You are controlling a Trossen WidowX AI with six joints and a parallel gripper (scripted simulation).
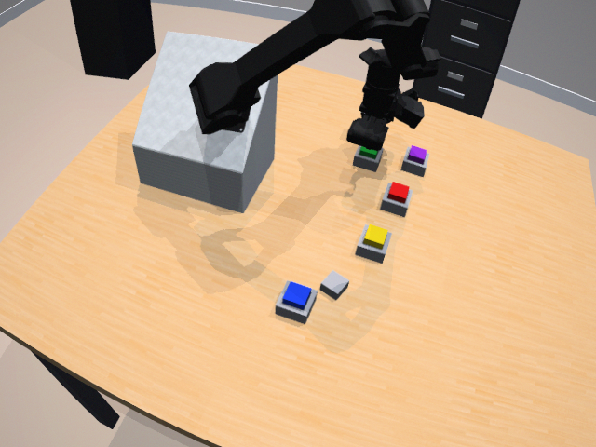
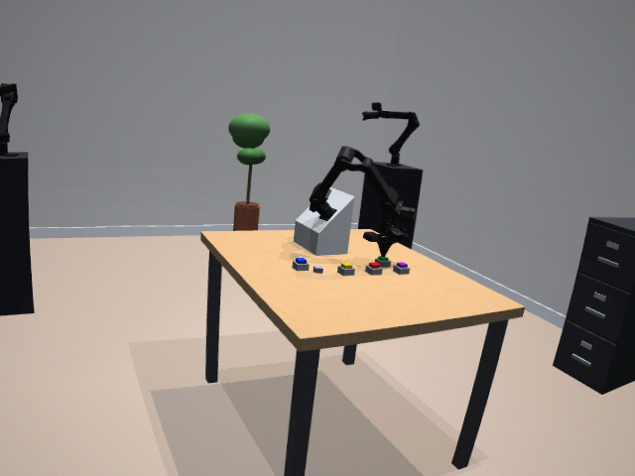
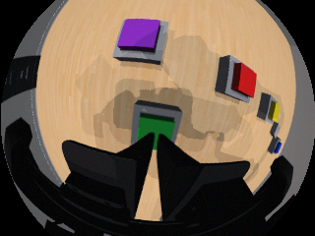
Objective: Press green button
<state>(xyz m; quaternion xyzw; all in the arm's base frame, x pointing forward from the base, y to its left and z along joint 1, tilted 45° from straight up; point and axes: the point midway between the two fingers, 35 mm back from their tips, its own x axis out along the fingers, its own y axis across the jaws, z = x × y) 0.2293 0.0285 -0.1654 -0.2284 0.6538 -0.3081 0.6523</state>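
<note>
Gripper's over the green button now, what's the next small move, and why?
Probably a short straight push down. The gripper is shut and empty, its tips at the green button, which the wrist view shows centred ahead. I cannot tell whether it has bottomed out. Avoid drifting sideways toward the purple button.

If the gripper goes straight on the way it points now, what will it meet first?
The green button. The shut gripper points down right over it; whether the tips already touch it is hard to tell.
</note>
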